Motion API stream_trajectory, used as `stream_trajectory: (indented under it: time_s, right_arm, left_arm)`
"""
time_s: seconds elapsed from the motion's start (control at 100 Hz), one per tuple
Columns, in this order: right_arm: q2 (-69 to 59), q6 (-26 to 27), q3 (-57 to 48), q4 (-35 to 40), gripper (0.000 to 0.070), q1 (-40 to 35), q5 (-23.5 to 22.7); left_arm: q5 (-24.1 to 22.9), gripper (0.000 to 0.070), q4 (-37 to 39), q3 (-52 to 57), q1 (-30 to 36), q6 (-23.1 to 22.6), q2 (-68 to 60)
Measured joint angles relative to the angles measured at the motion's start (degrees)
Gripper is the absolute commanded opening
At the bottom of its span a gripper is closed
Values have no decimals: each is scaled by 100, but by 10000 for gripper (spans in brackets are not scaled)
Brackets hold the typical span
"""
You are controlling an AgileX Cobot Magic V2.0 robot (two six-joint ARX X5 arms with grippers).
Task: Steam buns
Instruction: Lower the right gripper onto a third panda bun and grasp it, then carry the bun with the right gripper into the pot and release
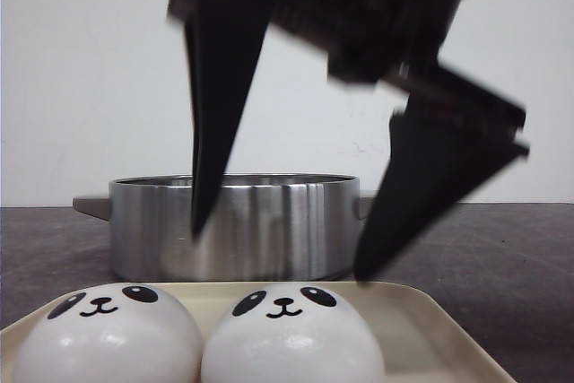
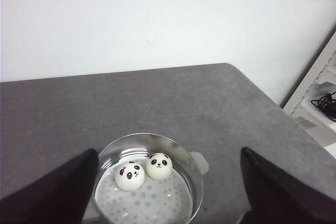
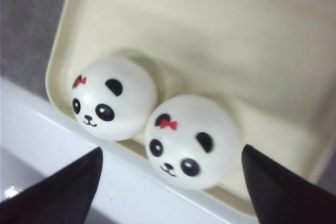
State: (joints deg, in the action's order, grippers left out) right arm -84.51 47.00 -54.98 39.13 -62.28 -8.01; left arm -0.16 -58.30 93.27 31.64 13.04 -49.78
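Note:
Two white panda-face buns (image 1: 108, 334) (image 1: 291, 338) sit side by side on a cream tray (image 1: 421, 320) at the near edge. My right gripper (image 1: 281, 253) hangs open just above them, empty; in the right wrist view (image 3: 171, 148) its fingers straddle the nearer bun (image 3: 191, 140), with the other bun (image 3: 113, 98) beside it on the tray (image 3: 210, 40). Two more buns (image 2: 129, 176) (image 2: 159, 166) lie inside the steel pot (image 2: 197, 177) on its perforated steamer plate. My left gripper (image 2: 169, 150) is open and empty, high above that pot. The pot (image 1: 269, 221) stands behind the tray.
The grey tabletop (image 2: 157, 98) ends at a white wall behind. A white shelf with black cables (image 2: 320, 103) stands off the table's corner. A white ledge (image 3: 105, 182) runs along the tray's near side. The pot has small side handles (image 2: 202, 162).

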Motion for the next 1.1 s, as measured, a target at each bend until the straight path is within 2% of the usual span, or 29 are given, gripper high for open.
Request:
stream_trajectory:
  time_s: [0.11, 0.32, 0.37, 0.45, 0.81, 0.96, 1.1]
  right_arm:
    - [-297, 0, 0, 20, 514, 4, -122]
    - [-555, 0, 0, 0, 411, 4, -105]
    - [-555, -2, 0, 0, 302, 4, -74]
    - [-555, 0, 0, 2, 0, 4, -17]
    - [-216, -68, -223, 9, 7, -92, 337]
    - [520, -232, -1423, 140, 6, -203, 413]
    - [649, -658, -2605, 590, 6, -50, 1082]
  left_arm:
    - [0, 516, -127, 0, 0, -9, 72]
    - [-2, 516, -323, 0, 0, -44, 55]
    - [-2, 516, -330, 0, 0, -44, 44]
    - [-2, 516, -330, 0, 0, -44, 46]
    - [-2, 516, -332, 0, 0, -46, 46]
    - [-2, 516, -334, 0, 0, -46, 46]
    - [-2, 516, -319, 0, 0, -46, 46]
